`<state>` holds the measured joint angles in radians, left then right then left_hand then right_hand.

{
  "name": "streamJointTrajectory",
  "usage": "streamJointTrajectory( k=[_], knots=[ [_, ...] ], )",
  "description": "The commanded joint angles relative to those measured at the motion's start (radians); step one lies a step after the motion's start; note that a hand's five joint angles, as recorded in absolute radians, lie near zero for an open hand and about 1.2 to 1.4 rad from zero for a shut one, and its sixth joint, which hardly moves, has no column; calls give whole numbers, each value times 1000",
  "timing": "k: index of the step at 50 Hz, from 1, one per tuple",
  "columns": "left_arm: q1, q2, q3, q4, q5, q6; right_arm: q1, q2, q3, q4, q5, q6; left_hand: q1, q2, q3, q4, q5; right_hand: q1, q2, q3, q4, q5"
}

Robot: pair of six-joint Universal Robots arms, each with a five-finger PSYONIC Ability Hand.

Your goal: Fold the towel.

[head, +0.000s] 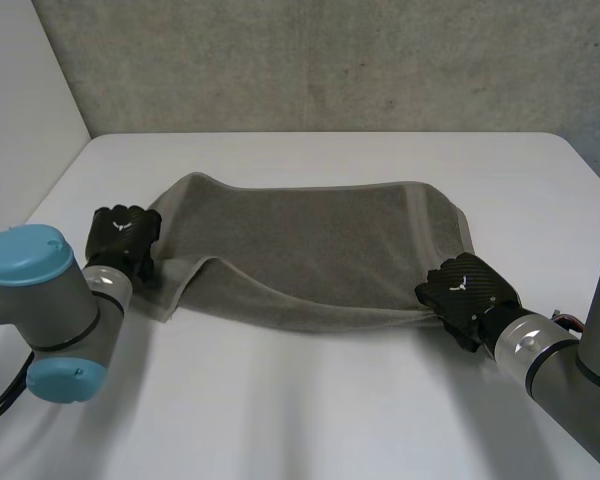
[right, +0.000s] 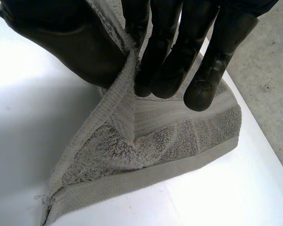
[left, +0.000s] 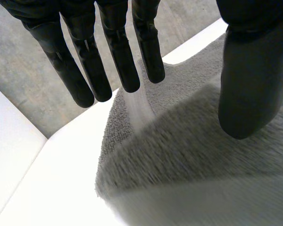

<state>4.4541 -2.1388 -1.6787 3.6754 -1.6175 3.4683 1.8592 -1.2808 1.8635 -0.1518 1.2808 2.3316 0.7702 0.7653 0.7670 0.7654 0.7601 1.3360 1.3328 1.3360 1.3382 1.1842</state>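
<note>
A grey towel (head: 310, 250) lies folded over on the white table (head: 300, 410), its near left corner turned back. My left hand (head: 125, 238) rests at the towel's left edge. In the left wrist view its fingers (left: 108, 61) are straight and apart from the thumb, hovering over the towel (left: 188, 155) with nothing between them. My right hand (head: 468, 288) is at the towel's near right corner. There its fingers (right: 179, 56) and thumb pinch a lifted edge of the towel (right: 146, 150), which hangs down from the grip in a peak.
A grey concrete wall (head: 330, 60) runs behind the table's far edge, and a white wall (head: 20, 120) stands at the left. Bare table lies in front of the towel and around both sides.
</note>
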Motion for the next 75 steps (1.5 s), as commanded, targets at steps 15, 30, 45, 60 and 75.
streamJointTrajectory(
  k=[15, 30, 45, 60, 75],
  knots=[
    [-67, 131, -124, 9, 42, -12, -2, 0, 0, 0, 0, -5, -34, -29, -31, -29, -199, 60, 63, 60, 58, 38],
    [-122, -33, 95, -9, 30, 29, 2, 1, 8, 0, -1, -6, -72, -67, -69, -67, -237, 60, 63, 60, 58, 38],
    [-124, -130, 183, -69, 34, 81, 0, 6, 8, -2, 0, -6, -52, -47, -49, -47, -216, 60, 63, 60, 58, 38],
    [-159, -121, 172, -75, 39, 78, 0, 28, 6, -2, 0, -9, -55, -50, -51, -50, -219, 60, 63, 60, 58, 38],
    [-165, -158, 208, -72, 41, 84, -2, 51, 0, -2, 2, -11, -22, -17, -19, -18, -187, 60, 63, 60, 58, 38]
  ],
)
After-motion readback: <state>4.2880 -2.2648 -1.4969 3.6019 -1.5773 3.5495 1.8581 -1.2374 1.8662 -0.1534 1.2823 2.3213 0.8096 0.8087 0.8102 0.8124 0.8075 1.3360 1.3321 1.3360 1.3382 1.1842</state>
